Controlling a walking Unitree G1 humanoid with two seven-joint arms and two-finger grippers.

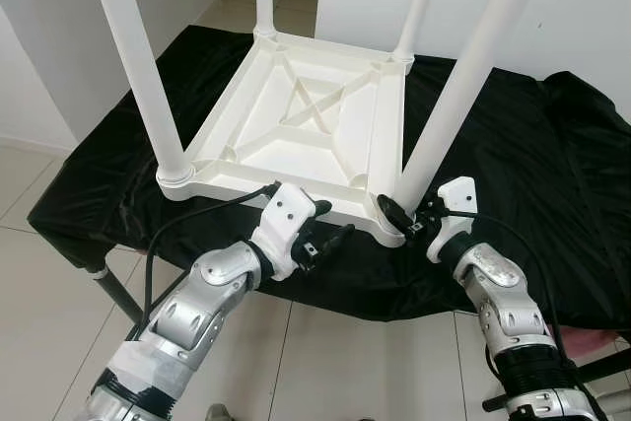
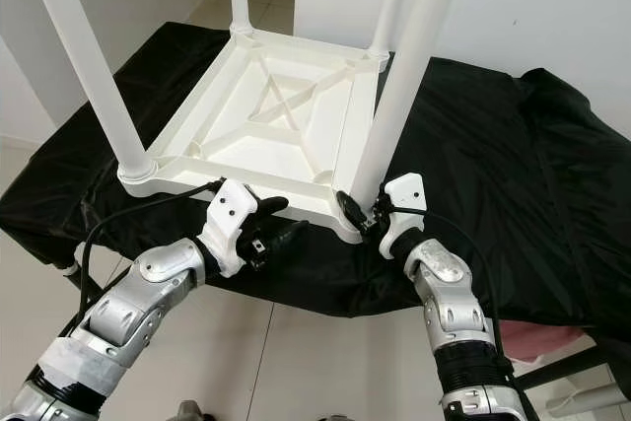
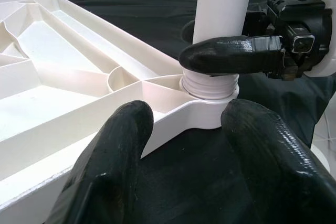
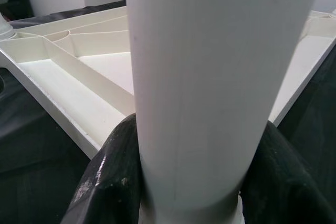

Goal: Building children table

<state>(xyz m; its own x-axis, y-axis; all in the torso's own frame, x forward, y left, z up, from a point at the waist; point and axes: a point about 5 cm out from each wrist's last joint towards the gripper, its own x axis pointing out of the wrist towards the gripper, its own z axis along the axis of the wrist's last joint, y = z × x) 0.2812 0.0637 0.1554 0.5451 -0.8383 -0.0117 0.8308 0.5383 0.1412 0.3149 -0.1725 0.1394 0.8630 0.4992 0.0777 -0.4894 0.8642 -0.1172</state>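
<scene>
Broadly, both silver arms are reached forward and up from the lower edge of the head views toward the near side of a white plastic children's table (image 1: 296, 115). That table is laid upside down on a work surface draped in black cloth (image 1: 532, 165), its ribbed underside turned upward and its four white legs pointed up. The right arm is bent at the elbow and brought in from the right, and the right gripper (image 1: 402, 218) is closed around the base of the near-right leg (image 1: 449, 115), just above the corner socket where that leg is seated. In the right wrist view one black finger (image 4: 107, 182) is pressed against each side of the leg, with the table's ribbed panel seen behind. The left arm is angled up from the lower left, with a black cable (image 1: 182, 219) looped over its forearm. The left gripper (image 1: 330, 236) is held just beside the table's near edge, a short way to the left of the gripped corner. Its two fingers are spread apart with nothing between them, and in the left wrist view they are aimed at the threaded collar (image 3: 210, 85) at the foot of that same leg, where one finger of the right gripper is also seen. Pale floor tiles (image 1: 39, 322) are seen below the draped surface, and white walls stand behind it.
</scene>
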